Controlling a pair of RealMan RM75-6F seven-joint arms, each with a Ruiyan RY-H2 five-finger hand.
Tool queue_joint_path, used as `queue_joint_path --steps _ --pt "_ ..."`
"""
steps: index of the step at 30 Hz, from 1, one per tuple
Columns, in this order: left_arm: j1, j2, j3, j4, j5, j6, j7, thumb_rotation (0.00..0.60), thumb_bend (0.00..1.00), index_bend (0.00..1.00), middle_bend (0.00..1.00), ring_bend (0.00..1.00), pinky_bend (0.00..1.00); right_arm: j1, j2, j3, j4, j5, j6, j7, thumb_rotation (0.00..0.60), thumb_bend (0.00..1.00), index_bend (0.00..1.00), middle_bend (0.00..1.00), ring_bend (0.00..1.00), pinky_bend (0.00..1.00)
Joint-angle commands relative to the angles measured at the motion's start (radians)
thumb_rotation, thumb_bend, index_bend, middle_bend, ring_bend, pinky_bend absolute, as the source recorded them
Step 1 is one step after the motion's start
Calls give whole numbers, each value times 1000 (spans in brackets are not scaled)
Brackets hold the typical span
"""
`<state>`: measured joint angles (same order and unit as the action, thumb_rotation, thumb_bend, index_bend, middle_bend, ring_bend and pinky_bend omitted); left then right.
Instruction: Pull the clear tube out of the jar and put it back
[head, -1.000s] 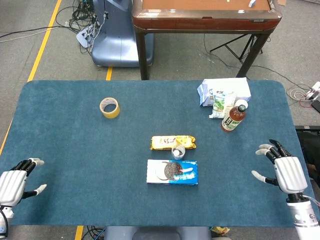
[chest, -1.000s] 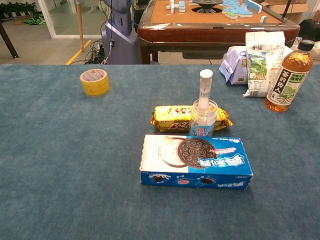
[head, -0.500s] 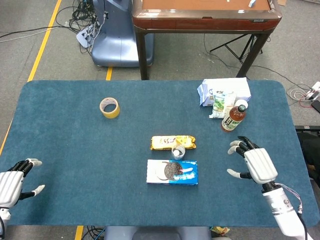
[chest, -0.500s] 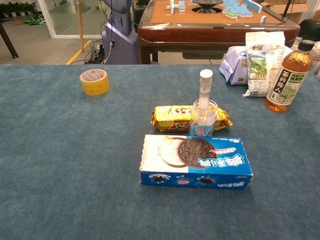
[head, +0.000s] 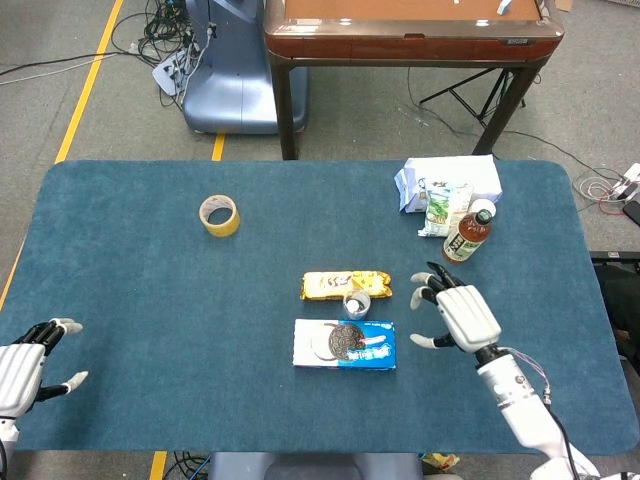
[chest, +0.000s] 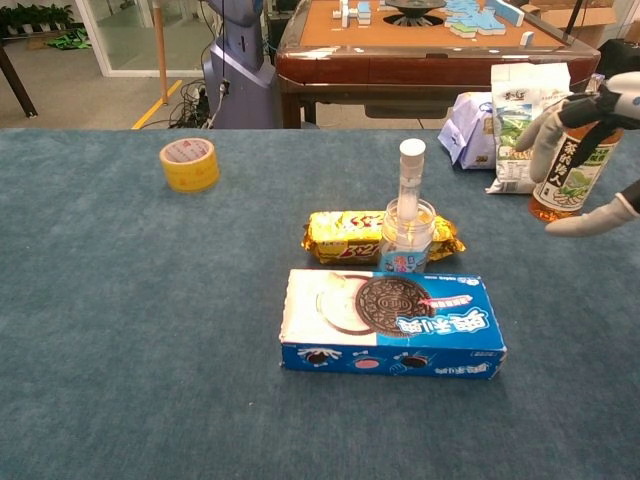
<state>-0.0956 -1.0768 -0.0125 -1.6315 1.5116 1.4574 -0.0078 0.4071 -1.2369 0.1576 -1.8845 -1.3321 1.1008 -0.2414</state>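
Right hand (head: 462, 315) above the table (head: 140, 300), fingers (chest: 545, 140) spread apart, holding nothing. Just to its left, not touching: jar (chest: 407, 238), standing upright with the tube (chest: 410, 175) rising out of its mouth, white cap on top. Behind the jar, a gold packet (head: 345, 284); in front of it, a blue cookie box (head: 345, 345). Beyond the hand's fingertips, a tea bottle (head: 466, 233), partly hidden by the fingers in the chest view; farther back, snack bags (head: 445, 185). Left hand (head: 25, 365) raised above the near left table edge, well apart from the jar, fingers spread, empty. Far across from it, a tape roll (head: 219, 215).
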Motion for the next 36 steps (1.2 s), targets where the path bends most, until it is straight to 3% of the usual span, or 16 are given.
queue_joint_path --steps 1,21,36 --pt "0 2 1 -3 1 -1 -1 600 165 309 287 258 461 27 -27 14 -9 33 -22 -14 600 115 504 234 72 268" --pt "5 22 -3 -4 -2 4 -46 600 166 309 299 263 462 141 -176 22 11 166 -36 -176 600 115 506 212 46 190" --pt "8 31 -4 -5 1 9 -67 600 165 309 306 267 462 183 -223 16 39 198 -29 -202 600 115 507 202 37 168"
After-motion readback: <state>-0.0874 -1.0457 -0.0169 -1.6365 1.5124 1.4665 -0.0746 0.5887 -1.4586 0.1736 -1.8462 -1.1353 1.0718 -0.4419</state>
